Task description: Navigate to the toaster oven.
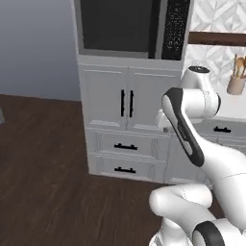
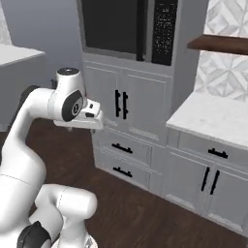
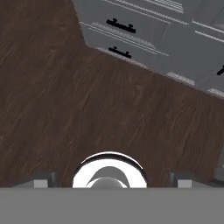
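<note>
White arm (image 1: 192, 139) nearest, folded above dark wood floor (image 3: 65, 109); gripper (image 3: 112, 180) released, fingertips (image 3: 41, 179) well apart. Further right, tall white cabinet (image 1: 126, 103), then pale counter (image 2: 218, 118). Cannot tell where toaster oven stands.

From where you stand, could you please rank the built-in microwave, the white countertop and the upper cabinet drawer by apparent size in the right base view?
1. Built-in microwave, though the frame crops its top.
2. White countertop, nearer the camera and also cropped, so its rank against the microwave is unsure.
3. Upper cabinet drawer, clearly smallest.
</note>
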Motion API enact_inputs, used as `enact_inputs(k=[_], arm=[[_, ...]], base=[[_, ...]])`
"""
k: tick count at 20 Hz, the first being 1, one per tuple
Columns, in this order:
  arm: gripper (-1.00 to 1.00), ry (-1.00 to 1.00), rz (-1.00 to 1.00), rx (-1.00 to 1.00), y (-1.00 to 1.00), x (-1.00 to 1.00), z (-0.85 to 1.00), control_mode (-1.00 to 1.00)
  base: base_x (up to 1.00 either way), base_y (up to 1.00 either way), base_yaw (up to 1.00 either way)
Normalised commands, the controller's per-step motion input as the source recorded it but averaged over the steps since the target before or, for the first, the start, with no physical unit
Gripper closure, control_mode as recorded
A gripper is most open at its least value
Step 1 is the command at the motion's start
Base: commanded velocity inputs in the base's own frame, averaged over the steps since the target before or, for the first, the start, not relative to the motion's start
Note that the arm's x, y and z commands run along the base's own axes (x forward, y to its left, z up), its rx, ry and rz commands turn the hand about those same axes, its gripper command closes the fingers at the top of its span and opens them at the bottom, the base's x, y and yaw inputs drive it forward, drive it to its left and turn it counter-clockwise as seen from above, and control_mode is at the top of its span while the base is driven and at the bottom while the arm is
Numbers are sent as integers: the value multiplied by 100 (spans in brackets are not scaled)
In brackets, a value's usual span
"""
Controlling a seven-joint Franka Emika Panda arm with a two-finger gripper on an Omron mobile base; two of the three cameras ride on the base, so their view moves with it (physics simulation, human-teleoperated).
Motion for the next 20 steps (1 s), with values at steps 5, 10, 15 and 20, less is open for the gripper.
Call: enact_inputs(k=[5, 10, 15, 20], arm=[[-100, 0, 0, 0, 0, 0, 0, 100], [-100, 0, 0, 0, 0, 0, 0, 100], [-100, 0, 0, 0, 0, 0, 0, 100], [-100, 0, 0, 0, 0, 0, 0, 100]], base=[[39, 10, 88], [68, 8, 81], [86, 4, 77], [100, 0, 72]])
